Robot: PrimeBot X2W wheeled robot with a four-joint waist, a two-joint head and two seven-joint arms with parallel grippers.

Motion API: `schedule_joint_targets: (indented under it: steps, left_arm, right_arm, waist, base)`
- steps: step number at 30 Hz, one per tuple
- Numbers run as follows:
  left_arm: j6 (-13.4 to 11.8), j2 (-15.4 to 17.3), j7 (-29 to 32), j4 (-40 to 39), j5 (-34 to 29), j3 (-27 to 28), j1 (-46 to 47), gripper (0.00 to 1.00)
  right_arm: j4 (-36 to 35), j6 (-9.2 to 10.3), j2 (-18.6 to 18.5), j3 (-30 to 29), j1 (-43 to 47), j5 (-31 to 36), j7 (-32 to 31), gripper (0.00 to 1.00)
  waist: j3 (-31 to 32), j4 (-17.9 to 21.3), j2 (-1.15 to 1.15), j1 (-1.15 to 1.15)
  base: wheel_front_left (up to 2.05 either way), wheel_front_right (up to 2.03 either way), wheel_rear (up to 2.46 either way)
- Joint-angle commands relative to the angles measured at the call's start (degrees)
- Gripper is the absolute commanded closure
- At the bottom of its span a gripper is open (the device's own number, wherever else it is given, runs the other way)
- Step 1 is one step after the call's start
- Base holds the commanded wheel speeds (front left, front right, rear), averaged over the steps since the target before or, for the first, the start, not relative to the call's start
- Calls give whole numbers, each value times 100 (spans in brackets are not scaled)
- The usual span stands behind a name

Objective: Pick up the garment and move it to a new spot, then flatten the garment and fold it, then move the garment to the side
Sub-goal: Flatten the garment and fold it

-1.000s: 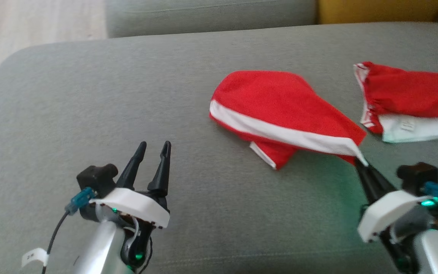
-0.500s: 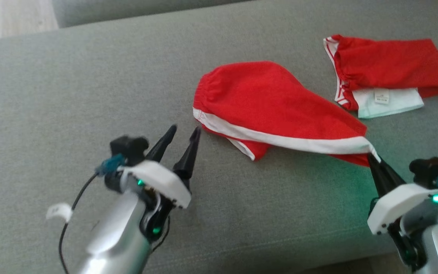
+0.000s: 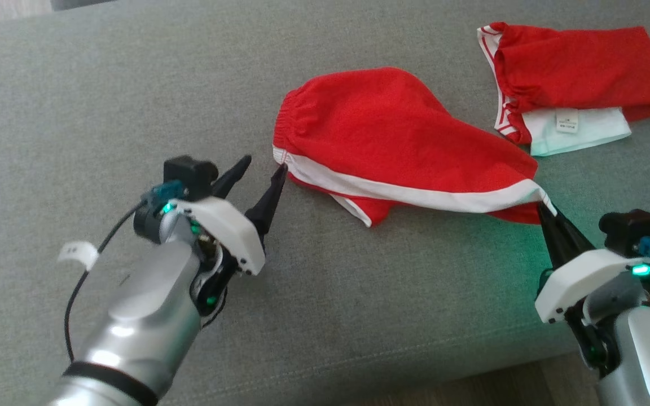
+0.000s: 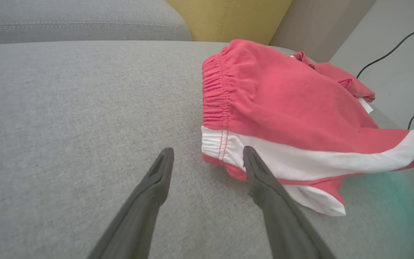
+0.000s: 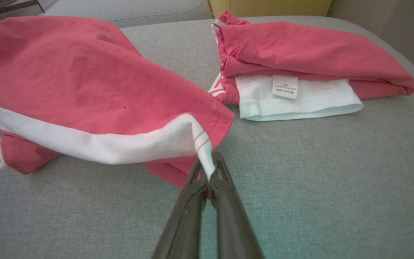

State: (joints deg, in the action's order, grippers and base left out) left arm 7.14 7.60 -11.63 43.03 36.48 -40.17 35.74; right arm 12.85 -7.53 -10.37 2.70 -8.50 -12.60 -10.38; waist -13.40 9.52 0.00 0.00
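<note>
Red shorts (image 3: pixel 392 135) mid-frame on the sofa (image 3: pixel 359 293) look light and floppy: right claw (image 3: pixel 545 217) is pinching the striped hem corner (image 3: pixel 542 197) lower right, left claw (image 3: pixel 264 163) is wide open, so I'd grab that waistband corner (image 3: pixel 281 153).

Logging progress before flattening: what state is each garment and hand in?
Red shorts: rumpled on the cushion, one corner pinched and lifted.
Folded red garment: folded, lying apart from the shorts.
Left hand: open, at the shorts' waistband end, holding nothing.
Right hand: shut on the shorts' white-striped corner.
</note>
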Motion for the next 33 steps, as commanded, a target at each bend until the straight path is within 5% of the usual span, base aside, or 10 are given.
schedule_joint_targets:
  steps: [1, 24, 25, 26, 27, 28, 33]
  left_arm:
    - [34, 106, -42, -77, 70, 85, 357, 0]
    - [35, 338, -148, 509, 1458, -1508, 1263, 1]
    - [35, 340, -159, 514, 1502, -1553, 1279, 52]
    - [35, 343, -171, 514, 1548, -1597, 1295, 73]
    - [35, 343, -171, 514, 1548, -1597, 1295, 73]
    - [35, 348, -182, 511, 1592, -1641, 1311, 100]
    - [35, 391, -249, 425, 1776, -1869, 1327, 100]
  right_arm:
    - [-162, 4, -41, 116, -199, 33, 92, 100]
    - [103, 4, 10, 238, -456, 43, 245, 100]
    - [107, 4, 9, 239, -457, 44, 246, 100]
    - [111, 4, 8, 238, -457, 46, 247, 100]
    - [111, 4, 8, 238, -457, 46, 247, 100]
    - [116, 4, 5, 235, -457, 48, 248, 100]
    - [127, 4, -29, 245, -468, 58, 285, 100]
  waist:
    - [-49, 21, 0, 0]
    - [-268, 130, 0, 0]
    - [-265, 126, 0, 0]
    - [-261, 120, 0, 0]
    - [-261, 120, 0, 0]
    - [-255, 112, 0, 0]
    - [-160, 23, 0, 0]
  base:
    - [0, 0, 0]
    - [0, 0, 0]
    - [0, 0, 0]
    - [0, 0, 0]
    - [0, 0, 0]
    - [0, 0, 0]
    - [0, 0, 0]
